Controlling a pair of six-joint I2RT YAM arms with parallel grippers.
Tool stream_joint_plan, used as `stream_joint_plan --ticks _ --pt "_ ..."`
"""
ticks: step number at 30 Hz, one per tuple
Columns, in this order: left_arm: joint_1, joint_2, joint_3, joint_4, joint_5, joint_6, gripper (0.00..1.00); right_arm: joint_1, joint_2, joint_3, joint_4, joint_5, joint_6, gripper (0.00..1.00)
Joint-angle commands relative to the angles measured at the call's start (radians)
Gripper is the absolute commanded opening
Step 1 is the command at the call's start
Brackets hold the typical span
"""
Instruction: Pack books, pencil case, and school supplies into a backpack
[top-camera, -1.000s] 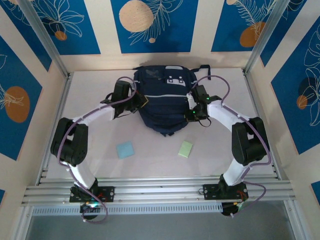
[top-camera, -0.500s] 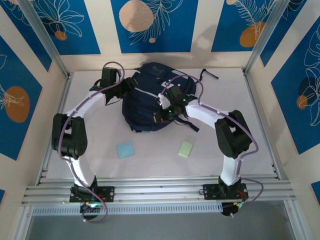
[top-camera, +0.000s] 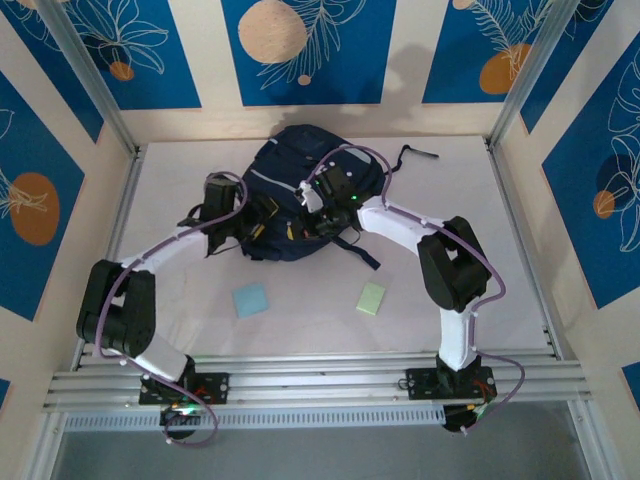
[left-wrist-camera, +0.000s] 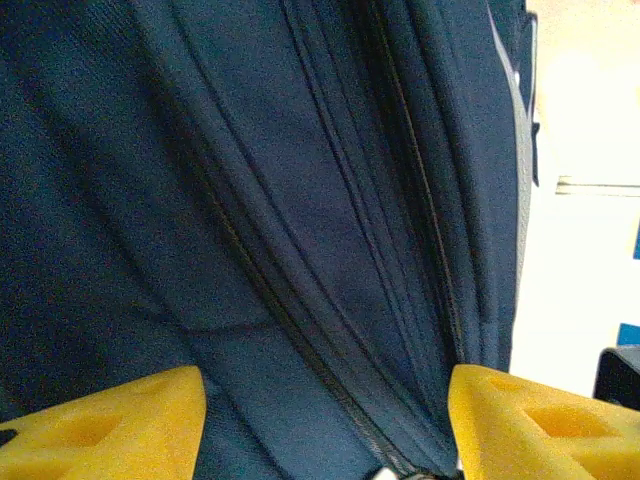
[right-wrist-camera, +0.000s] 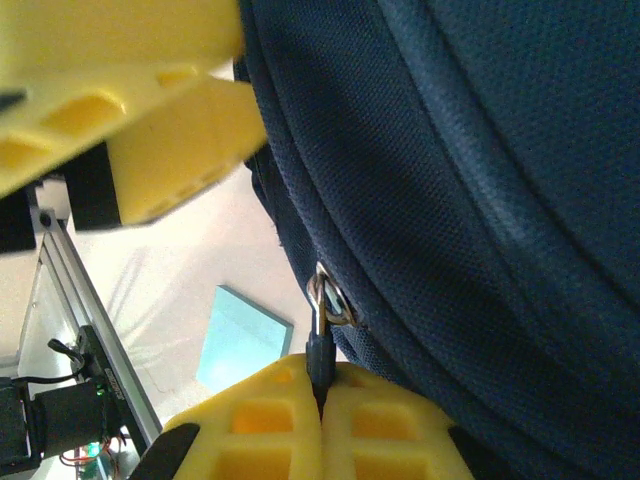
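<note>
The backpack (top-camera: 285, 170) lies on the table (top-camera: 310, 330) directly ahead of both my claws, a heap of navy cloth, and I am up against its near edge from two sides.

My right claw (right-wrist-camera: 320, 425) is clamped tight on the zipper pull (right-wrist-camera: 318, 355). The dark tab runs down between my two yellow fingertips, and its metal ring hangs from the seam just above them. From overhead, that claw sits on the backpack's near half, with my arm reaching in from the right.

My left claw (left-wrist-camera: 320, 430) stands wide, its two yellow fingers (left-wrist-camera: 110, 420) far apart. The dark cloth and zipper lines stretch across the gap just ahead of them. I cannot tell whether either finger touches the cloth. From above, this claw is at the backpack's near left corner, close beside the right one.

Behind my claws, back toward my bases, two supplies lie flat on the bare table, clear of the backpack. The light blue pad (top-camera: 250, 299) is behind the left claw and the pale green pad (top-camera: 371, 297) behind the right. Beyond my right claw, a dark strap (top-camera: 420, 150) trails off the backpack's far right side.
</note>
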Motion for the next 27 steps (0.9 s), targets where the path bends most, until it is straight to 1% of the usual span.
stream_joint_plan --ticks 1,4,5,8,10,11,13,14,17,20,24,27 --pt "-0.028 0.030 -0.010 0.103 -0.021 -0.069 0.63 0.033 -0.027 -0.030 0.051 -0.039 -0.003 0.00" --pt "-0.028 0.065 -0.010 0.146 -0.031 -0.082 0.56 0.048 -0.046 -0.055 0.014 -0.031 -0.039 0.00" --pt "-0.028 0.075 -0.007 0.161 -0.036 -0.080 0.50 0.048 -0.051 -0.065 -0.001 -0.038 -0.050 0.00" --pt "-0.028 0.098 0.005 0.224 -0.020 -0.074 0.21 0.044 -0.072 -0.110 -0.055 -0.045 -0.096 0.00" --pt "-0.029 0.109 0.024 0.219 -0.007 -0.054 0.05 0.033 -0.090 -0.148 -0.076 -0.036 -0.120 0.00" --pt "-0.028 0.110 0.026 0.214 -0.004 -0.043 0.00 0.024 -0.100 -0.167 -0.083 -0.031 -0.132 0.00" --pt "-0.028 0.102 0.017 0.210 -0.002 -0.027 0.00 0.000 -0.116 -0.194 -0.107 -0.022 -0.164 0.00" --pt "-0.027 0.095 0.009 0.207 -0.002 -0.020 0.00 -0.013 -0.122 -0.200 -0.132 0.007 -0.186 0.00" --pt "-0.026 0.068 -0.016 0.202 0.006 -0.003 0.00 -0.051 -0.117 -0.191 -0.214 0.152 -0.253 0.00" --pt "-0.027 0.040 -0.043 0.204 0.028 0.000 0.00 -0.103 -0.103 -0.182 -0.232 0.284 -0.286 0.00" --pt "-0.027 0.002 -0.074 0.191 0.048 0.000 0.00 -0.178 -0.080 -0.151 -0.232 0.447 -0.275 0.00" --pt "-0.027 -0.028 -0.083 0.161 0.049 0.021 0.00 -0.237 -0.076 -0.133 -0.230 0.513 -0.261 0.00"
